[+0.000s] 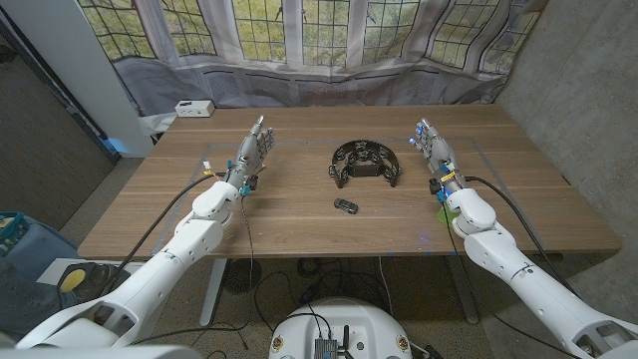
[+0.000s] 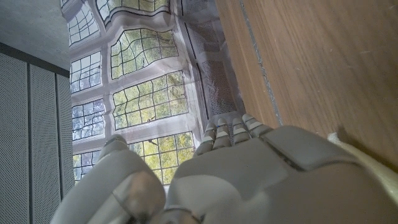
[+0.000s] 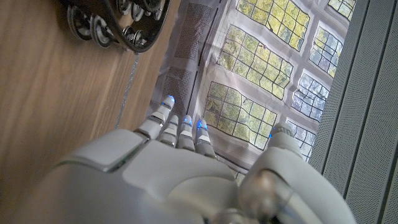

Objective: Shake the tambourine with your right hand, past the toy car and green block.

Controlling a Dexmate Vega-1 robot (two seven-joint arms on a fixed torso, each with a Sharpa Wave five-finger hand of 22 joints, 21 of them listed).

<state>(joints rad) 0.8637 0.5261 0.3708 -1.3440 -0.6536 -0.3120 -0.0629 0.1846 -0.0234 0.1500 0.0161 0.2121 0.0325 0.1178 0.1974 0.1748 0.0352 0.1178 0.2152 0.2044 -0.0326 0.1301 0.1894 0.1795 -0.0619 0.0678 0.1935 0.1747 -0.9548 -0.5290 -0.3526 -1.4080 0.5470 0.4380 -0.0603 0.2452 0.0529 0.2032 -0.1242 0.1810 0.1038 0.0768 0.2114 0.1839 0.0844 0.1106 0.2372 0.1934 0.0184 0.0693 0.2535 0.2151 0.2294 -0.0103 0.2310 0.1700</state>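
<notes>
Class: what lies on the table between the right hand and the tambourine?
Nothing: bare wood separates the right hand from the tambourine, as the head view shows.

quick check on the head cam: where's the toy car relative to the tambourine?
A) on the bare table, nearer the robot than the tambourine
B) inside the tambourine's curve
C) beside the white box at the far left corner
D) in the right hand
A: the toy car lies by itself on the wood on the robot's side of the tambourine, apart from it, and neither hand touches it.
</notes>
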